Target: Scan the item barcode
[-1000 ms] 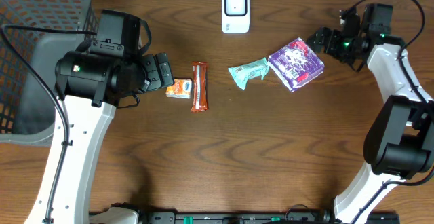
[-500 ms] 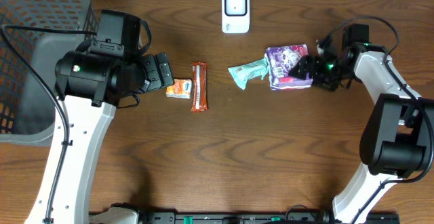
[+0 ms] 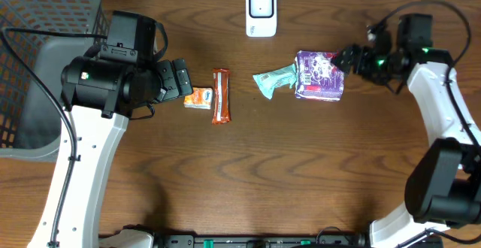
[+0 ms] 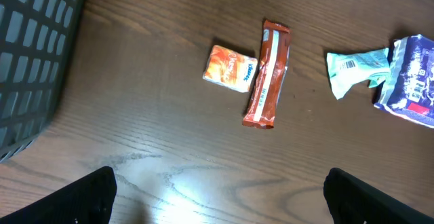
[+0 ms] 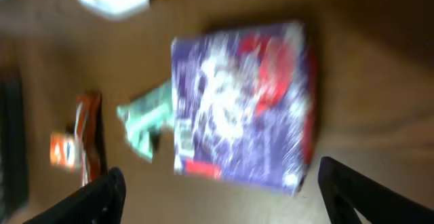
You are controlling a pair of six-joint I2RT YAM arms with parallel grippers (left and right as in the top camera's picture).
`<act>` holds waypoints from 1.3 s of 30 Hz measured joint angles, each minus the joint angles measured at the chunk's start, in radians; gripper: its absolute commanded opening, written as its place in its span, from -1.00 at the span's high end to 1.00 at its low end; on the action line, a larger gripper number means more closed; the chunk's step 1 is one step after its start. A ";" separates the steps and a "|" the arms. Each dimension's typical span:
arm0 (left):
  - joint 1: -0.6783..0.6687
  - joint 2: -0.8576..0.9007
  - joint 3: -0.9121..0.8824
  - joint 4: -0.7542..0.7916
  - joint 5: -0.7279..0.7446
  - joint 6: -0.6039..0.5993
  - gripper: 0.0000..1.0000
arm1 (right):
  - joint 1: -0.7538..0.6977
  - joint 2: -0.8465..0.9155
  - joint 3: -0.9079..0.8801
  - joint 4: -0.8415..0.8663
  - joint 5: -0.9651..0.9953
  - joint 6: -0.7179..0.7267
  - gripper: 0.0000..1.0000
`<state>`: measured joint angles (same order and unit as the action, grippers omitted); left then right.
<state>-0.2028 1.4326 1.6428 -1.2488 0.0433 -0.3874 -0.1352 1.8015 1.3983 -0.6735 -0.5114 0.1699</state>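
Grey basket (image 3: 45,22) is sitting at the far left edge, partly off the wooden table (image 3: 263,173). Left arm is reaching over the left part of the table, and the left gripper (image 3: 182,80) is hovering with its jaws spread wide and nothing between them. It is pointing at a small orange packet (image 3: 198,98) just beside it.

The packet is lying flat, touching the left edge of a red-brown bar (image 3: 220,95), which is lying lengthwise front to back. White scanner (image 3: 261,11) is standing at the back edge, well apart from everything, roughly behind the gap between the bar and the teal wrapper (image 3: 273,80). The teal wrapper is lying crumpled with a barcode showing in the left wrist view. Its right end is touching the left side of the purple package (image 3: 319,75), crowding that side.

The purple package is lying flat on the table, right of centre. Right gripper (image 3: 347,57) is hanging at its back right corner with jaws wide apart, not clamping it. Cannot tell if a fingertip is touching the package; the right wrist view is blurred.
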 measured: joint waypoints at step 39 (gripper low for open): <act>0.000 0.000 0.000 0.000 0.000 0.000 -0.96 | 0.061 -0.096 0.134 -0.297 0.593 0.075 0.98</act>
<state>-0.2028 1.4326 1.6428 -1.2488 0.0433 -0.3874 -0.0746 1.7054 1.5326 -0.9707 0.0814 0.2451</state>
